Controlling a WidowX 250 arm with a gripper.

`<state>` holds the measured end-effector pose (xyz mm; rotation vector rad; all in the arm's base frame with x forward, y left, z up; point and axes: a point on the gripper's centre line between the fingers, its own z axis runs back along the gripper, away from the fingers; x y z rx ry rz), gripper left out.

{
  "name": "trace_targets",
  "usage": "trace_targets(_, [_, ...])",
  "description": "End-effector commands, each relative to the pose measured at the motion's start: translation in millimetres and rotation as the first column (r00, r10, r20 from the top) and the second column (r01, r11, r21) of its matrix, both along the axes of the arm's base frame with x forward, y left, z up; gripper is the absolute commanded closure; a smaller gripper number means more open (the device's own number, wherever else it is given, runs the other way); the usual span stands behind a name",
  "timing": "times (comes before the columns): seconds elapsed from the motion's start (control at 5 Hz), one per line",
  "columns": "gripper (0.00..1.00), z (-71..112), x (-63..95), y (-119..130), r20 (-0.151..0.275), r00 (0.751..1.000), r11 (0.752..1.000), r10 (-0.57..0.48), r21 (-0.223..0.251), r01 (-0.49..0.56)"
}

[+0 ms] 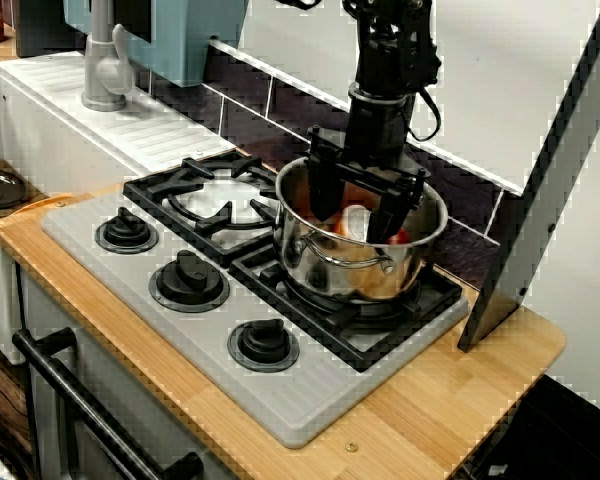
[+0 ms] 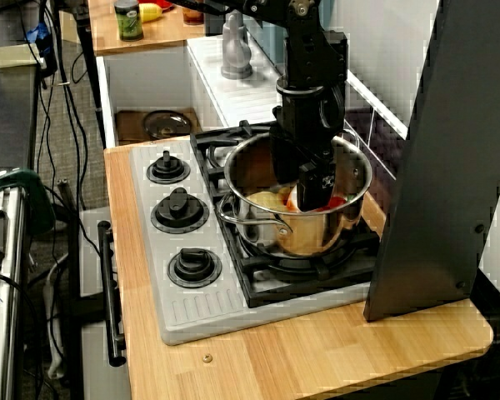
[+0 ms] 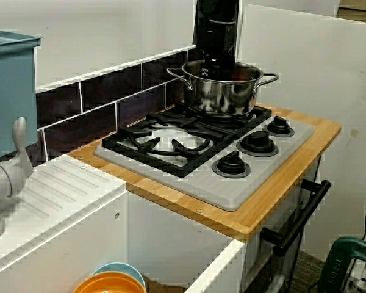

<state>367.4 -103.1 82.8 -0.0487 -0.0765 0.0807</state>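
Observation:
A steel pot [image 1: 315, 265] with two handles stands on the right-hand burner of the toy stove [image 1: 130, 275]. In the view from the stove's front, my black gripper [image 1: 358, 225] reaches straight down into the pot with its fingers spread wide. A pale rounded piece [image 1: 356, 222] shows between them, with red-orange food [image 1: 401, 238] beside it. The view along the counter shows the gripper [image 2: 313, 193] low in the pot [image 2: 317, 237], next to a pale yellow piece [image 2: 265, 200] and a red one [image 2: 338, 202]. From the sink side, the pot wall [image 3: 222, 97] hides the fingertips.
The left burner grate [image 1: 220, 200] is bare. Three black knobs [image 1: 188, 282] line the stove's front. A grey board [image 1: 540, 190] leans at the counter's right end. The faucet [image 1: 102, 60] and ribbed drainboard [image 1: 140, 125] lie to the left, with an oven handle [image 1: 90, 410] below.

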Motion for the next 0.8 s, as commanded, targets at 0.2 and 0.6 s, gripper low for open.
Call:
trace_targets(0.2, [0.00,9.8,-8.4,6.9,0.028,1.000,1.000,0.003,-0.002,-0.002])
trace_targets(0.6, [0.00,-1.0,-9.5,5.6,0.016,1.000,1.000,-0.002,0.013,0.001])
